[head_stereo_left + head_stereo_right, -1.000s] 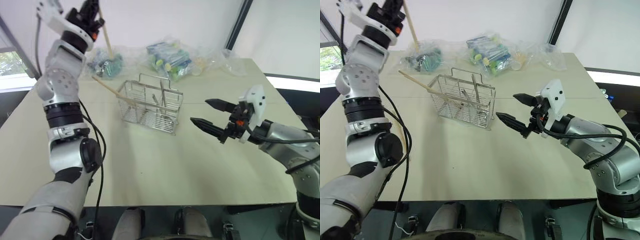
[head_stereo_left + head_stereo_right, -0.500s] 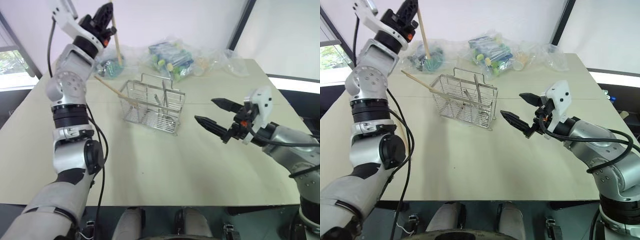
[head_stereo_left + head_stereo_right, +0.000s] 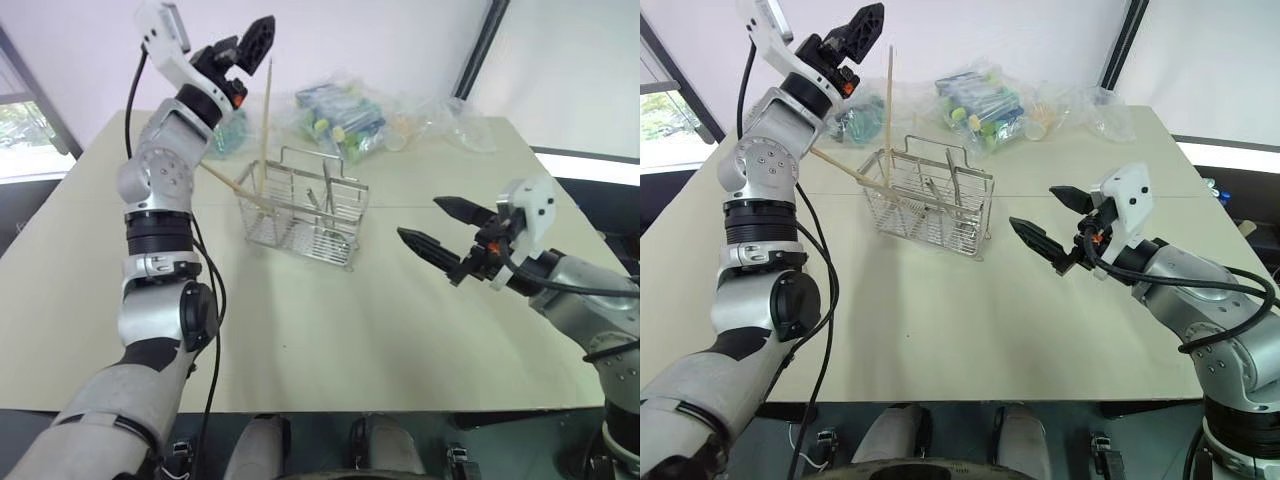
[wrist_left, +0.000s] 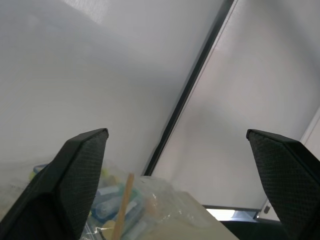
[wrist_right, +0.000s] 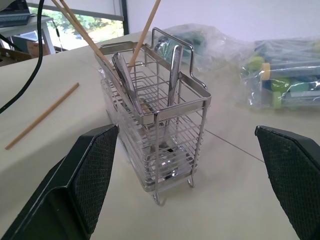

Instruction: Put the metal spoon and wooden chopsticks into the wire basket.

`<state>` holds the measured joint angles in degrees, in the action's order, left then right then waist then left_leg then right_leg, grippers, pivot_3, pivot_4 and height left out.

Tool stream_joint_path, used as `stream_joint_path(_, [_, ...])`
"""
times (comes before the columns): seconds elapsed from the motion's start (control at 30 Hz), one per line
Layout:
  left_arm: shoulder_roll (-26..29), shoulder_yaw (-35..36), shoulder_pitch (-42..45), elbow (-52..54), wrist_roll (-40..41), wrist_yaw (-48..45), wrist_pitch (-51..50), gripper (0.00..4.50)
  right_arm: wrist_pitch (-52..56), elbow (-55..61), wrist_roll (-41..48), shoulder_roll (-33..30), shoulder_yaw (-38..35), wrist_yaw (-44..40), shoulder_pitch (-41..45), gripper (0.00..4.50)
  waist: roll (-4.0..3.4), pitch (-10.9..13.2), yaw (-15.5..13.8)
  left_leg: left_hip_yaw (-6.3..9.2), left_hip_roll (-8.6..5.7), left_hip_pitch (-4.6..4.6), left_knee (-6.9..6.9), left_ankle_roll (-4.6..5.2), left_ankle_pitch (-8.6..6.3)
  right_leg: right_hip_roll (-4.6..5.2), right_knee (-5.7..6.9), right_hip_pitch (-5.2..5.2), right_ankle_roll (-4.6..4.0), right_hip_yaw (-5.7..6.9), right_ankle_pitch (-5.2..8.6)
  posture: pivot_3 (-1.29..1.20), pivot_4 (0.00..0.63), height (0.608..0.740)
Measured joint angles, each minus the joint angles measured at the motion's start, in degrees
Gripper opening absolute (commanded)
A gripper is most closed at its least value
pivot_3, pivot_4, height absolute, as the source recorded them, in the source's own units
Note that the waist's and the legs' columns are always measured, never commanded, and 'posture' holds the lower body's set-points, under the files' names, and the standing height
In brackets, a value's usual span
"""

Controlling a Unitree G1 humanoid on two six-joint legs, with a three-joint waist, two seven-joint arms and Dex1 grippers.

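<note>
The left gripper (image 3: 258,40), fingers spread, hovers high above the wire basket (image 3: 300,207); a wooden chopstick (image 3: 265,120) stands upright just beneath it, tip in the basket; the right gripper (image 3: 437,232) waits open to the right.

Left tool (image 3: 258,45) raised high, seemingly wide open; right tool (image 3: 432,228) low, level, fingers spread.

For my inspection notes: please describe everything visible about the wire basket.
The wire basket is a rectangular silver wire-grid caddy with inner dividers and a raised loop handle. It stands upright on the beige table. Inside it stand metal utensils; wooden chopsticks stick out above its rim.
</note>
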<state>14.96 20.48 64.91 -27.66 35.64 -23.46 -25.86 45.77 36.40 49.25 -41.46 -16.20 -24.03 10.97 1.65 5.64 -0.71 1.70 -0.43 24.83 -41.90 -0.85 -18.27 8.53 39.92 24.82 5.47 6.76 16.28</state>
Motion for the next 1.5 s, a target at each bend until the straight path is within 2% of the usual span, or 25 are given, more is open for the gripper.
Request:
stream_joint_path(0.23, [1.43, 0.57, 0.0, 2.56, 0.05, 1.71, -1.84, 4.48, 0.0, -0.1, 0.38, -0.02, 0.1, -0.08, 0.37, 4.5, -0.01, 0.06, 0.04, 0.0, 0.0, 0.0, 0.0, 0.01, 0.0, -0.01, -0.02, 0.0, 0.0, 0.0, 0.0, 0.0, 0.15, 0.633])
stream_joint_path(0.43, [9.52, 2.15, 2.38, 9.88, 1.89, 5.69, -9.98, 4.48, -0.02, -1.37, 0.2, -0.11, 0.63, -1.43, 1.98, 4.5, -0.06, 0.25, 0.26, 0.03, 0.04, -0.12, 0.1, 0.01, 0.0, -0.05, -0.02, -0.03, 0.01, -0.01, 0.01, 0.0, 0.15, 0.633])
stream_joint_path(0.57, [16.91, 3.21, 6.2, 12.14, 0.31, 16.0, -20.42, 4.48, -0.45, -3.16, -1.17, -0.1, 2.61, -3.1, 3.74, 4.5, -0.1, 0.38, 0.24, 0.01, 0.01, -0.42, 0.16, 0.01, -0.01, -0.06, -0.04, -0.28, 0.1, -0.01, 0.06, 0.0, 0.15, 0.633])
stream_joint_path(0.7, [19.06, 7.55, 7.18, 12.67, -3.37, 31.78, -36.32, 4.48, -1.25, -4.59, -2.37, -0.13, 4.18, -5.6, 4.91, 4.5, -0.1, 0.42, -0.04, 0.05, -0.07, -0.57, 0.21, 0.01, -0.01, -0.06, -0.01, -0.37, 0.25, -0.02, 0.15, 0.0, 0.15, 0.633])
stream_joint_path(0.83, [17.07, 15.06, 4.01, 15.82, -9.34, 42.82, -55.52, 4.48, -1.81, -4.77, -2.84, -2.84, 4.72, -11.03, 4.89, 4.5, 0.01, 0.47, -0.03, 0.09, -0.08, -0.5, 0.21, -0.01, 0.0, -0.1, 0.08, -0.35, 0.28, -0.02, 0.16, 0.0, 0.15, 0.633])
stream_joint_path(0.97, [12.8, 20.17, -1.48, 21.33, -14.32, 47.02, -65.51, 4.48, -1.99, -4.69, -1.49, -5.81, 4.27, -17.66, 3.89, 4.5, 0.08, 0.5, -0.05, 0.04, -0.1, -0.48, 0.24, -0.13, 0.03, 0.03, 0.02, -0.35, 0.3, -0.03, 0.17, 0.0, 0.15, 0.633])
stream_joint_path(1.13, [6.88, 23.82, -7.91, 25.38, -17.99, 48.96, -66.19, 4.48, -2.08, -3.98, 0.55, -8.09, 3.99, -23.77, 2.41, 4.5, 0.14, 0.53, -0.17, 0.06, -0.09, -0.48, 0.26, -0.78, 0.18, 0.17, -0.12, -0.36, 0.29, -0.08, 0.16, 0.0, 0.15, 0.633])
stream_joint_path(1.37, [3.0, 25.23, -10.4, 24.89, -22.08, 47.66, -66.19, 4.48, -2.29, -3.21, 0.81, -8.0, 3.9, -22.98, 2.18, 4.5, 0.28, 0.6, -0.38, 0.06, -0.04, -0.5, 0.29, -0.95, 0.21, 0.17, -0.14, -0.36, 0.27, -0.07, 0.14, 0.0, 0.15, 0.633])
stream_joint_path(1.5, [1.62, 24.17, -11.31, 20.05, -24.71, 46.54, -65.44, 4.48, -2.4, -1.65, 1.47, -7.99, 3.54, -22.92, -0.19, 4.5, 0.29, 0.59, -1.3, -0.01, -0.04, -0.52, 0.41, -1.21, 0.35, 0.17, -0.19, -0.34, 0.27, -0.07, 0.14, 0.0, 0.15, 0.633])
